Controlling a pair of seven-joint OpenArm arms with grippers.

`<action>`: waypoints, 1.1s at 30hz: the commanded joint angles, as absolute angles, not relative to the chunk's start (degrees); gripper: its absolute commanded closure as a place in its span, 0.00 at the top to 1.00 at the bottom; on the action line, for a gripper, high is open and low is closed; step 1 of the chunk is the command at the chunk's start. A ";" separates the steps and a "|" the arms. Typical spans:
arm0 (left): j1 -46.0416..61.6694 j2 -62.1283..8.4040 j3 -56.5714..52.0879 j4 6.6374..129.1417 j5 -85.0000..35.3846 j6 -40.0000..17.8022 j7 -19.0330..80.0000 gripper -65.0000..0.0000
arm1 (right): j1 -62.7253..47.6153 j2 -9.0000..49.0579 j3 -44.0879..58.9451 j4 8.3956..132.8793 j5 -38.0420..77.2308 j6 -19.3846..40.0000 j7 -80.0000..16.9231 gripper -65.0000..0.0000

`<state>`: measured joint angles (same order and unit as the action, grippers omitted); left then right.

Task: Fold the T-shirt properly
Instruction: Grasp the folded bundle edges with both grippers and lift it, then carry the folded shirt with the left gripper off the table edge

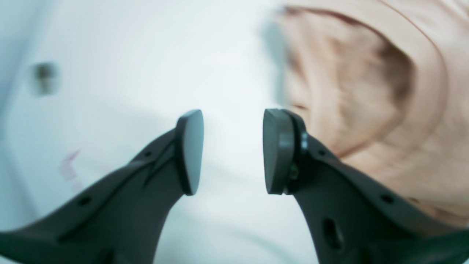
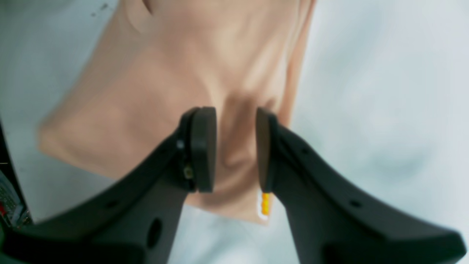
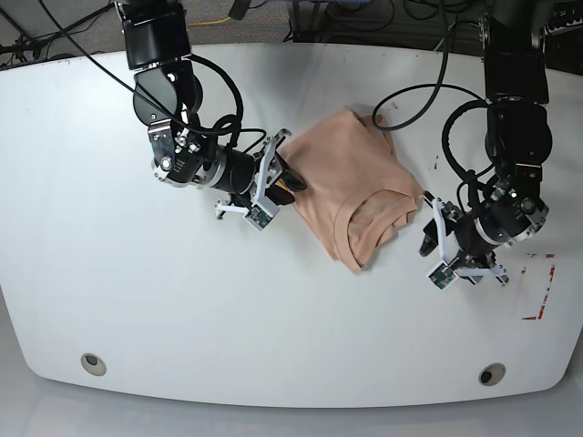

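While both grippers (image 1: 233, 152) (image 2: 236, 150) stand open, only the base view and the right wrist view show the T-shirt's (image 2: 234, 128) yellow print (image 2: 265, 202).

The big surface (image 3: 209, 319) is white, with round corners at the front. Near each front corner there is a round hole, one on the left side of the base view (image 3: 93, 364) and one on the right (image 3: 492, 374). Thin red marks (image 3: 546, 291) sit near its right edge. Soft light makes the white top look bright. Dark cords (image 3: 437, 13) lie along the far edge.
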<state>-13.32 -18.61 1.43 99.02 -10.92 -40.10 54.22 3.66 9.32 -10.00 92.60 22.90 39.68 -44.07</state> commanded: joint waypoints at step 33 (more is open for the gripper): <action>-1.63 -16.84 -2.95 96.31 -1.71 -40.00 52.00 0.37 | -1.80 2.51 -19.47 87.34 23.43 40.00 -42.86 0.26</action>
<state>-0.47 -16.21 -1.98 95.07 -1.32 -40.36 52.71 -1.91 3.79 -18.68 85.93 22.46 39.38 -43.51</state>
